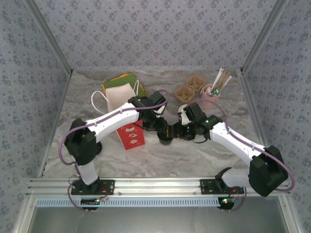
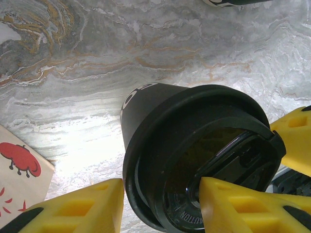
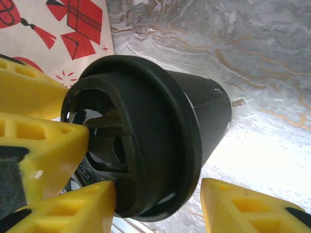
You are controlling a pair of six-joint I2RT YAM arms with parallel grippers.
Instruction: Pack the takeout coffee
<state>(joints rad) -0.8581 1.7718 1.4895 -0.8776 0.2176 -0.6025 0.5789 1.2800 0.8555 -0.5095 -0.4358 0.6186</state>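
the takeout coffee (image 2: 194, 145) sits between two grippers at once, and that is where we see the trouble. if either arm pulls or twists while the other has its fingers around the lid, we judge that the lid could pop off, or the cup could tip and spill over the marble table (image 2: 146, 48). the left gripper (image 2: 160, 194) holds the lid alone, not the body, so a lift from here may peel the lid loose and leave the cup behind. the paper bag (image 1: 121, 99) lies beside the left gripper's outer finger, and a swing toward it on such a shallow hold could knock the cup against the bag's edge.

the left gripper is closed on the lid. one finger (image 2: 77, 208) presses the outside of the rim and the other finger (image 2: 248, 208) sits on the lid's sunken top, so the rim is between them and the cup body slants away beyond the tips. the right gripper (image 3: 158, 194) straddles the same lid from the opposite side. one finger (image 3: 68, 208) overlaps the rim and the other finger (image 3: 252, 208) stands just beside it. we cannot tell whether these two press or merely flank the lid. the left fingers (image 3: 43, 145) crowd right against the right gripper's near finger.
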